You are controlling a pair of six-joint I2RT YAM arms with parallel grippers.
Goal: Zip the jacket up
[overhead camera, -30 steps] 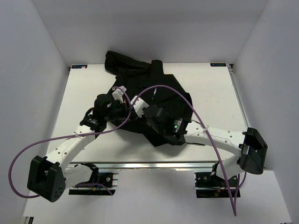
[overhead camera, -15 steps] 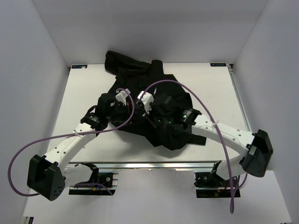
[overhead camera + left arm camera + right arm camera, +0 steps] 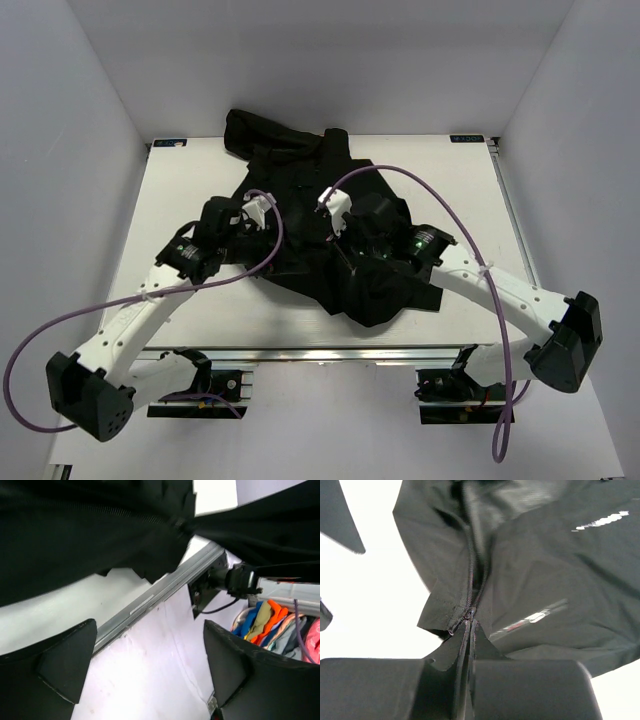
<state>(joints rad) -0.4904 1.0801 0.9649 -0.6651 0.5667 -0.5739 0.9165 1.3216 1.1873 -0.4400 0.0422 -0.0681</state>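
We find the jacket point(image 3: 300, 190) lying crumpled on the white table point(image 3: 440, 180), around the middle and toward the far side. Its long axis runs on a diagonal, from the far left, where a bunched end reaches the table's back edge, to the near right, where a broad fold ends close to the front edge. We cannot tell from above which end is the collar.

Right wrist view: the zipper point(image 3: 470, 580) runs straight away from the right gripper point(image 3: 469, 655), roughly along the gripper's own line. The slider point(image 3: 468, 614) sits just beyond the fingertips. Past it, the two rows of teeth part. The right fingers are pressed together, and the thin lower end of the zipper passes between them, so we note it as clamped there.

Left wrist view: the left gripper point(image 3: 149, 630) has its fingers wide apart with nothing between them. Black fabric hangs across the top of that view, apart from both fingers. The metal rail point(image 3: 165, 585) along the table's edge crosses on a slant below the fabric.

From above, both grippers are over the jacket's middle, the left one at its left side.
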